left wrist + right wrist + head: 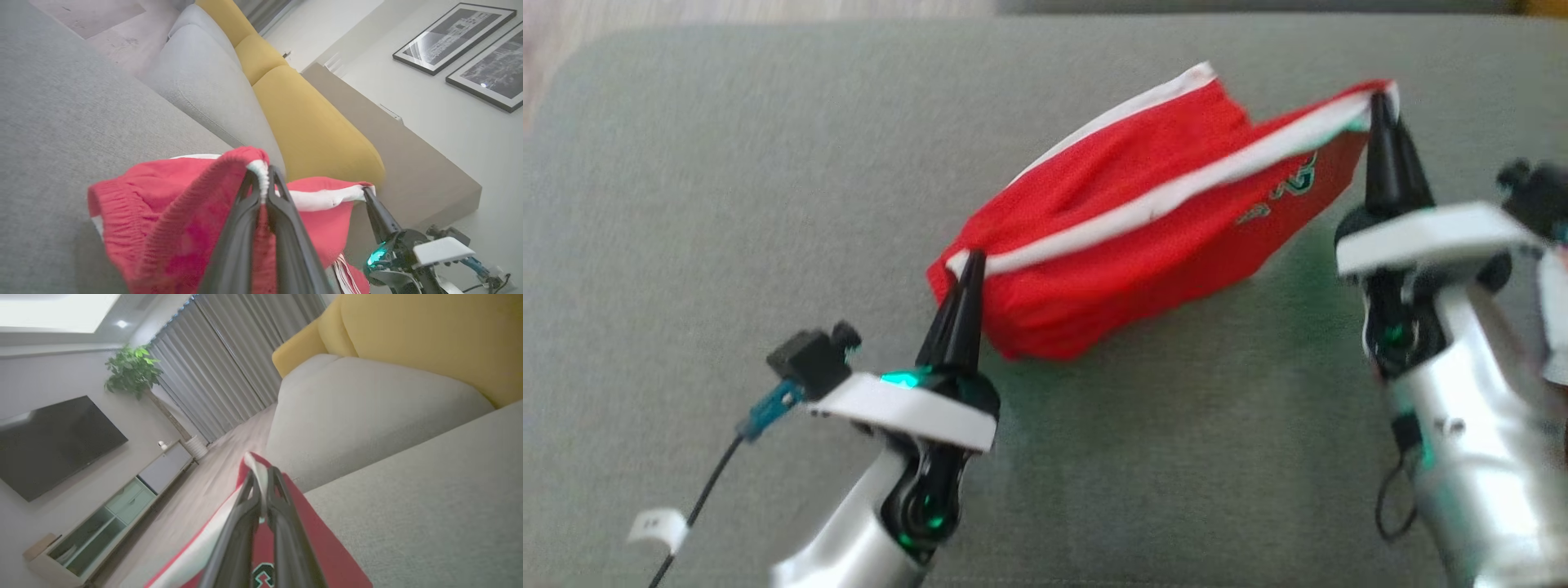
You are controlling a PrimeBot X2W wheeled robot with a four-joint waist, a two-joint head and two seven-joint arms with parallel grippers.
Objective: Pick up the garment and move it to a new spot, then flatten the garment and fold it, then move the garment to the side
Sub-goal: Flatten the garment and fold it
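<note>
Red mesh garment (1127, 253) with white trim is held up over the grey fabric sofa seat (686, 245), pinched at one end by the closed left gripper (971, 263), at the other by the closed right gripper (1378, 102). Lifting is judged done; placing, flattening and folding are left.

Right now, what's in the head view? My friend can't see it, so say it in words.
A red pair of shorts with white trim is stretched over a grey cushion. The left gripper pinches its lower-left end and the right gripper its upper-right end.
</note>
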